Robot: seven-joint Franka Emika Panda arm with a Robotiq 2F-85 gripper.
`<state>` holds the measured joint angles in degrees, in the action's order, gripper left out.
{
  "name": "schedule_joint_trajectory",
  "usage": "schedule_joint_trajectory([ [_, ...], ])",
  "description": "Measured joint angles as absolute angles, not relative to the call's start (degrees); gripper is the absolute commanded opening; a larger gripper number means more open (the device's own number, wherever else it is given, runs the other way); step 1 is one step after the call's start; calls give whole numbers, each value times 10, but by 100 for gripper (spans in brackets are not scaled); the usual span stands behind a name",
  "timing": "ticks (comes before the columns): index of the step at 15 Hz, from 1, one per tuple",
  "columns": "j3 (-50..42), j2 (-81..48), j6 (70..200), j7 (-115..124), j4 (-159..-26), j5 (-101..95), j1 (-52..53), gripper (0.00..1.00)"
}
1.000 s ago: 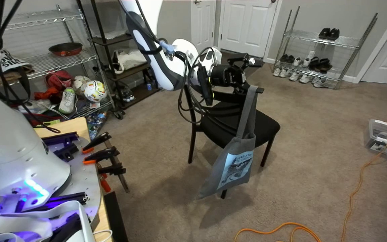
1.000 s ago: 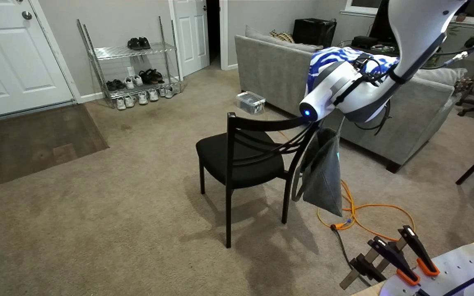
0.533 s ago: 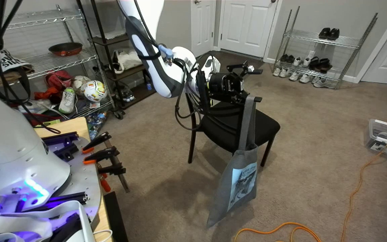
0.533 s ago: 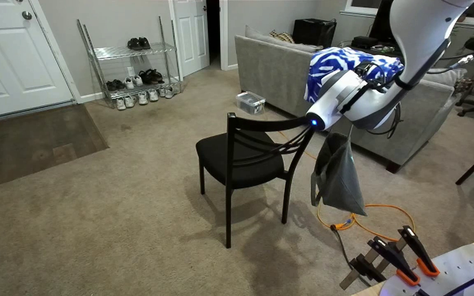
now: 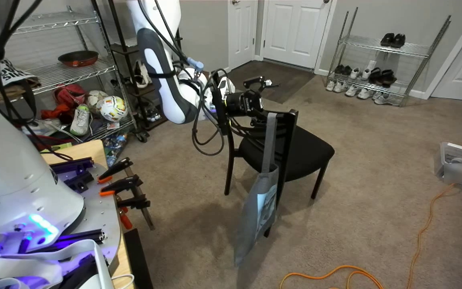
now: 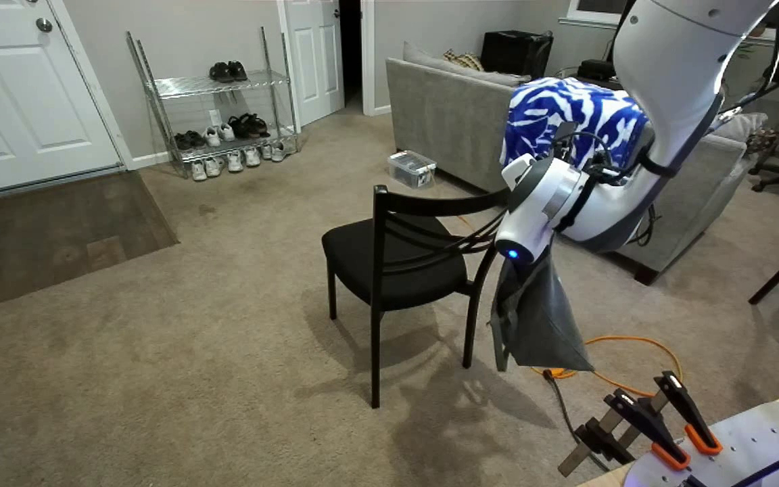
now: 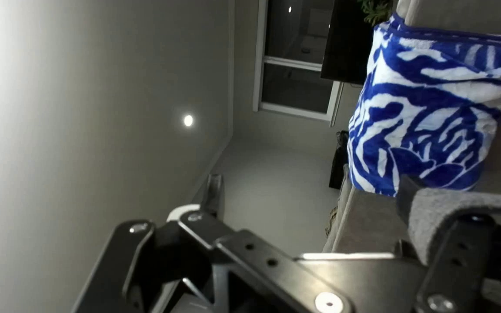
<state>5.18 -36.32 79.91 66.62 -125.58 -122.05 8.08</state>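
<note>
The gripper (image 7: 311, 180) has its fingers (image 7: 214, 193) spread wide apart, with nothing pinched between them; a grey strap (image 7: 426, 213) is draped over the finger between three and four o'clock in the wrist view. By that strap the grey tote bag (image 5: 254, 212) hangs at six o'clock below the gripper in an exterior view, its pale printed panel (image 5: 266, 208) seen at a slant. In an exterior view the bag is just beside a black chair (image 6: 420, 287), between three and four o'clock from it; whether the two touch I cannot tell. From the chair there, a shoe rack (image 6: 178, 87) stands between ten and eleven o'clock, a clear plastic bin (image 6: 412, 169) at twelve, and a grey sofa (image 6: 460, 122) with a blue-and-white patterned towel (image 6: 558, 108) over its back between one and two.
</note>
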Motion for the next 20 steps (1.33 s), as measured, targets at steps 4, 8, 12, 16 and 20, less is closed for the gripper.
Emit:
schedule_joint_trajectory([
  [4, 67, -363, 756, 666, -1296, -1245, 104, 100],
  [8, 84, -363, 718, 666, -1330, -1271, 127, 100],
  [12, 106, -363, 689, 666, -1359, -1292, 150, 100],
  [16, 126, -363, 682, 665, -1367, -1301, 167, 100],
  [20, 143, -362, 682, 649, -1362, -1307, 177, 100],
])
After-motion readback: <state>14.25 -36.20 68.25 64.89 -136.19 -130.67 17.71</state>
